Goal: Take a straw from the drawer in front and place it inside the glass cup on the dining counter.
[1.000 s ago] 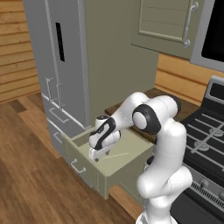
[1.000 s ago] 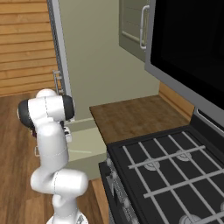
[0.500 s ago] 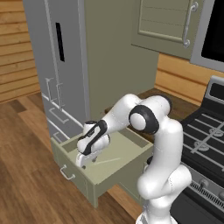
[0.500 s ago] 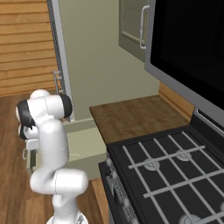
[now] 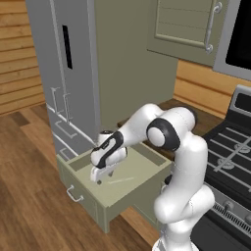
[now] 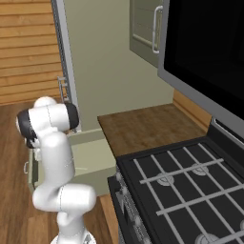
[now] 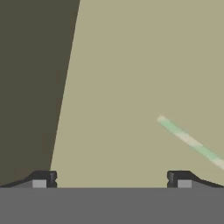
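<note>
Wide-open, empty gripper (image 7: pixel 111 179) low in the drawer (image 5: pixel 142 171), straw (image 7: pixel 190 142) just beside it.

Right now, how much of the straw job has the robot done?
Done: the drawer is pulled open. In hand: nothing yet. The hand hangs open above the drawer floor, and the straw lies flat there, off to one side of the fingertips, untouched. Left: grab the straw, carry it to the glass cup and drop it in.
</note>
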### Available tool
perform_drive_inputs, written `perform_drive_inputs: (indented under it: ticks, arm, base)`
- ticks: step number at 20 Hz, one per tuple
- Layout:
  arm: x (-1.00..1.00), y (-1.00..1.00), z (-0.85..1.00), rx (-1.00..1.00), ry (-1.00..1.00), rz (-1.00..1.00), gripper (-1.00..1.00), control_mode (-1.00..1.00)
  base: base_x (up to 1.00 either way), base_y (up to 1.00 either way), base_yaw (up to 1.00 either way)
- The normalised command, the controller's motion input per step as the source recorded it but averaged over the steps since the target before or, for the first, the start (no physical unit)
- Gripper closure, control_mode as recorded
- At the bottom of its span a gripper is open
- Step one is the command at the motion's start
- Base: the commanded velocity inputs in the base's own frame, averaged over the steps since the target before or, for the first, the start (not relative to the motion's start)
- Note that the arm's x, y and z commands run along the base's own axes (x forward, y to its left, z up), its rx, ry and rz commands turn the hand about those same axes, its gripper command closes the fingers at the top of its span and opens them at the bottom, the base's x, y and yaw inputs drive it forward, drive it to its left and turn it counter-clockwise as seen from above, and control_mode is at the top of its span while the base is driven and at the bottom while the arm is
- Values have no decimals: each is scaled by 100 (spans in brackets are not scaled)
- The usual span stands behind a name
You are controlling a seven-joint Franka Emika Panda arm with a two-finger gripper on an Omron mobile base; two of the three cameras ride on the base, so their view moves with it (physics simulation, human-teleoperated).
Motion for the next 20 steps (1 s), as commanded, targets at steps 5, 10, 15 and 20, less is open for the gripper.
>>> perform_drive_inputs:
  ticks: [5,10,15,20]
  arm:
    - [47,-38,-1,-2,0,1,-100,-100]
    - [23,-12,-15,-3,0,4,-100,-100]
    - [5,0,-31,-7,0,7,-100,-100]
    - [21,-5,-27,-7,0,10,-100,-100]
  base:
    - [0,0,0]
    - [0,0,0]
    - [0,0,0]
    - [0,0,0]
